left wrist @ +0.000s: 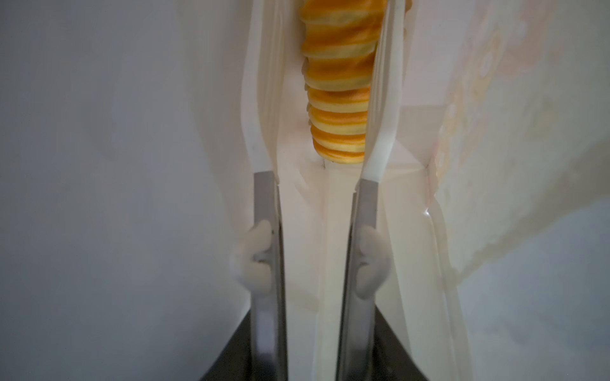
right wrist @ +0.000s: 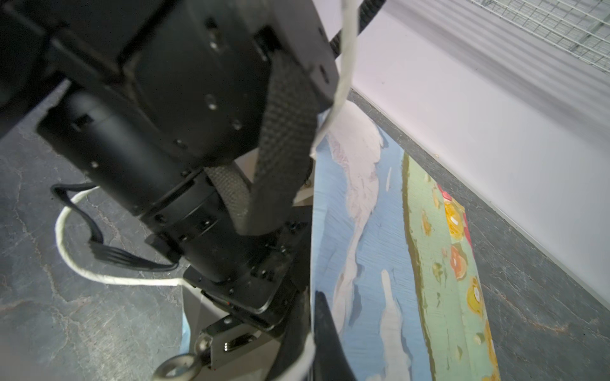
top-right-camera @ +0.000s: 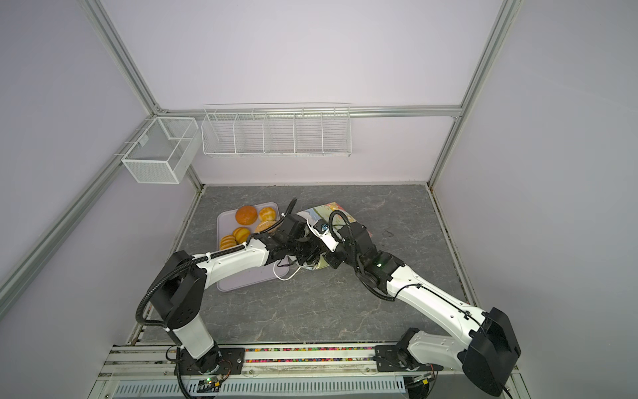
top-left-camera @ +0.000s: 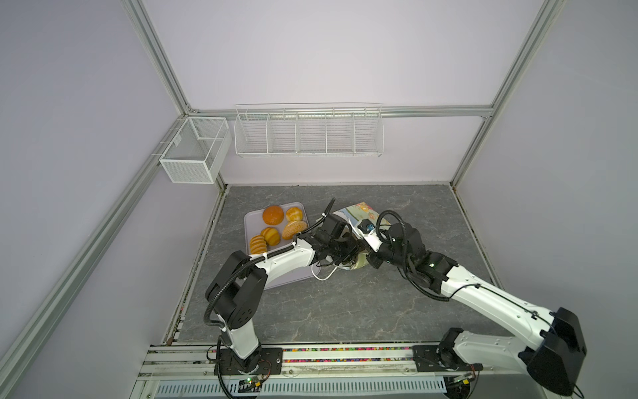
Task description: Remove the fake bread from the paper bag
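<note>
Bag: the paper bag (top-left-camera: 359,210) lies on its side on the grey tabletop (top-left-camera: 345,311), just right of the lavender tray (top-left-camera: 293,276). Its mouth faces left, toward the tray, and a white cord handle (top-left-camera: 322,274) trails onto the tray edge.

Bread out: five pieces sit on the tray. These are two round buns (top-left-camera: 273,215), a seeded oval roll (top-left-camera: 294,229) and two ridged rolls (top-left-camera: 270,236).

Bread in: the left wrist view shows a long ridged loaf (left wrist: 336,82) deep inside the white interior.

Left gripper (left wrist: 330,66): reached into the bag, jaws partly apart and straddling the loaf. One finger (left wrist: 379,148) lies against it. I cannot tell whether the other presses it, so the grip is unconfirmed.

Right gripper (top-left-camera: 366,263): fully closed at the bag mouth, apparently pinching the upper rim.
</note>
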You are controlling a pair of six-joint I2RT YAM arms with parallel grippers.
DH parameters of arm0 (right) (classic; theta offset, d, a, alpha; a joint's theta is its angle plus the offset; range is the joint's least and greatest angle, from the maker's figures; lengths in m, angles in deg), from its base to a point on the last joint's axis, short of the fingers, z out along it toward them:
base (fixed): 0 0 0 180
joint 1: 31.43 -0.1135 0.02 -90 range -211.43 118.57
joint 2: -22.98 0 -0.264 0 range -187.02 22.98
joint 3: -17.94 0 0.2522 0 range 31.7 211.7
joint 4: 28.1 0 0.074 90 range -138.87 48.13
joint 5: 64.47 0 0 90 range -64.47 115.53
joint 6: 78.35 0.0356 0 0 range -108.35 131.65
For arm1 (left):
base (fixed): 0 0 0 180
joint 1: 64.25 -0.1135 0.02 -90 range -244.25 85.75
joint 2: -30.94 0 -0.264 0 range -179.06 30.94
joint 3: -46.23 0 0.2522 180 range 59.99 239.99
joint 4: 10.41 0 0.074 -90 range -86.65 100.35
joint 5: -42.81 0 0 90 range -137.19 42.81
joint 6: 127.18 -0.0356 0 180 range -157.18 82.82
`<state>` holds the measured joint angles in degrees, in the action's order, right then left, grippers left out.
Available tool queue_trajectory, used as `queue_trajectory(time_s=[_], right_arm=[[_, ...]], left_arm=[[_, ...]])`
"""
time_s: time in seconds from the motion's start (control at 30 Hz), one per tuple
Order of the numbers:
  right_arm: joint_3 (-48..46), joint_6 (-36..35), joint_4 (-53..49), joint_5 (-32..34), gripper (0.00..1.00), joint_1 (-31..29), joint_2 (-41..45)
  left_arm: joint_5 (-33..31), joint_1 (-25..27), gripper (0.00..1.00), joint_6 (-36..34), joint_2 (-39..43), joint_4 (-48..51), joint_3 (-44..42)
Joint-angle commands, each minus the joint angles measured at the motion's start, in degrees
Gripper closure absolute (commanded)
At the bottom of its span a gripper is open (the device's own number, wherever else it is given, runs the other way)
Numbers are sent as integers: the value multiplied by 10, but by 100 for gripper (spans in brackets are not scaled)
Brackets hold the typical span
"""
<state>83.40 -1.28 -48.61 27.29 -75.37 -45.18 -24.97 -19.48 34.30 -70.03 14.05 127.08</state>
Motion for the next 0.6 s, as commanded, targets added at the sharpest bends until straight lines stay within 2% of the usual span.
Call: queue_trajectory(time_s=[0.0, 0.1, 0.23, 0.57], right_arm=[[8, -29, 46, -90, 93, -12, 7], [7, -35, 43, -87, 93, -12, 12], [9, -35, 30, -49, 93, -11, 11], [2, -34, 36, 31, 93, -11, 9]], left_arm=[[11, -7, 62, -4, -20, -18, 18], [15, -10, 76, -6, -21, -24, 14], [5, -10, 96, -23, 0, -3, 15], [-36, -10, 100, -43, 103, 52, -32]])
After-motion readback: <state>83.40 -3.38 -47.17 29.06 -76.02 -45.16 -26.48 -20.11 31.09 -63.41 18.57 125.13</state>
